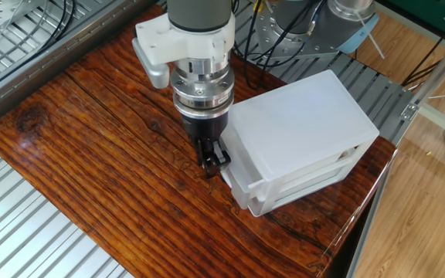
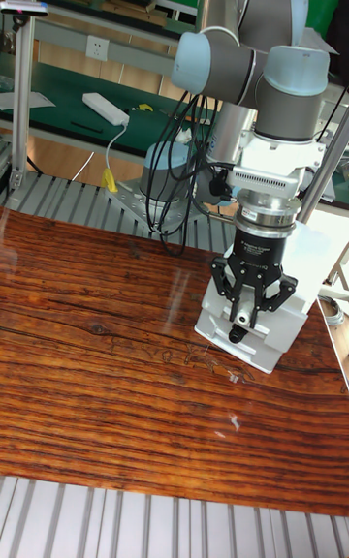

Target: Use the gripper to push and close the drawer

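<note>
White drawer (image 1: pixel 238 176) nearly shut; gripper (image 1: pixel 214 164), fingers together, presses its front. Push squarely toward 3 o'clock until flush with cabinet (image 1: pixel 300 131).

Your fixed view looks steeply down on the white cabinet (image 1: pixel 300 139) from above and off to one side, close in, with the worktop (image 1: pixel 91 154) running diagonally. Your tall fixed view stands lower and farther back, facing the cabinet (image 2: pixel 276 325) front-on across the worktop (image 2: pixel 97 364). Both share the cabinet, the claw (image 1: pixel 211 161) (image 2: pixel 242 321) and the wood around them.
</note>
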Controlling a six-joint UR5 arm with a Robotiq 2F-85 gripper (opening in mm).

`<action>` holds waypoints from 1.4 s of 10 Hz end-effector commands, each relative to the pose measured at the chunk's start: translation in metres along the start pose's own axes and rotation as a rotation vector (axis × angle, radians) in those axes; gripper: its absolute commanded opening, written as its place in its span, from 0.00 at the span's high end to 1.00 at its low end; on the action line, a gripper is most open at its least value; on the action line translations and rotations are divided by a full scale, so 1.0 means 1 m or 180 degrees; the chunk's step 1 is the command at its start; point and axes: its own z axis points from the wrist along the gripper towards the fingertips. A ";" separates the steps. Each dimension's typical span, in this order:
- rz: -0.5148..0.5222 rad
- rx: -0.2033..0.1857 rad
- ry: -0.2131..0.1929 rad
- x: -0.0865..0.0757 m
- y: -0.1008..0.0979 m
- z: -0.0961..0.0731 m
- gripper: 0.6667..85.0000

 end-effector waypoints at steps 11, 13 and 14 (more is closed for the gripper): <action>0.0038 -0.0098 0.0006 0.017 0.004 -0.003 0.85; 0.0037 -0.0096 0.0000 0.020 0.004 -0.003 0.85; 0.0038 -0.0100 0.0002 0.021 0.004 -0.004 0.85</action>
